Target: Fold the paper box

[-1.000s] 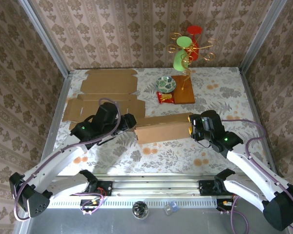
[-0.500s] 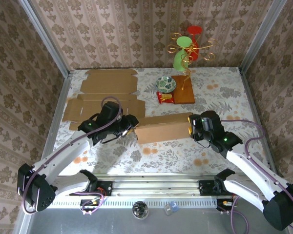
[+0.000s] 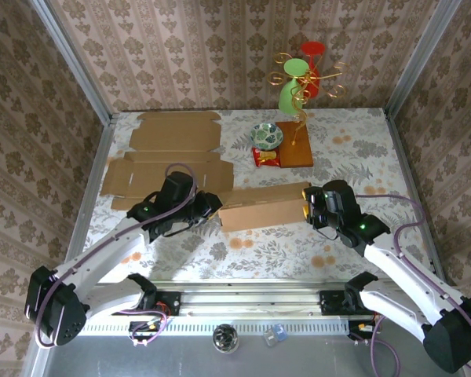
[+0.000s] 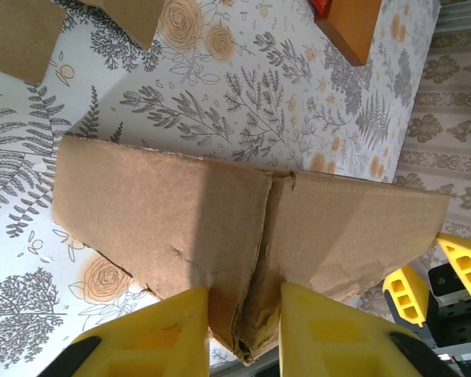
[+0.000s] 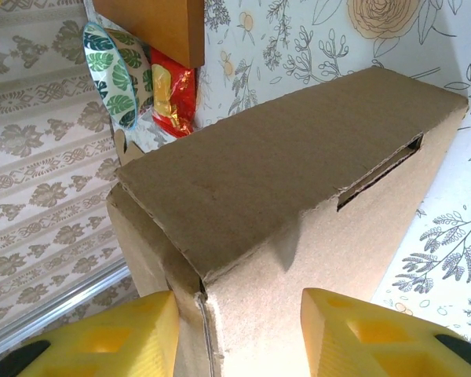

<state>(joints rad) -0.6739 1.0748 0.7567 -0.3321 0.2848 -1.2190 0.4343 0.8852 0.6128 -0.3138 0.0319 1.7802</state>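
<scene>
Bright, even light; soft shadows beside the box (image 3: 261, 212); wrist views sharp

The left gripper (image 4: 243, 302) has closed its fingers (image 4: 169, 330) in on the paper box (image 4: 165, 212) end, seemingly pinching it.

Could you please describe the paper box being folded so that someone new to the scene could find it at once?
On the floral table, look at the near middle, between the left gripper and the right gripper: there lies the paper box. Unlike the flat cardboard sheets at the far left, it is a long raised brown block.
</scene>
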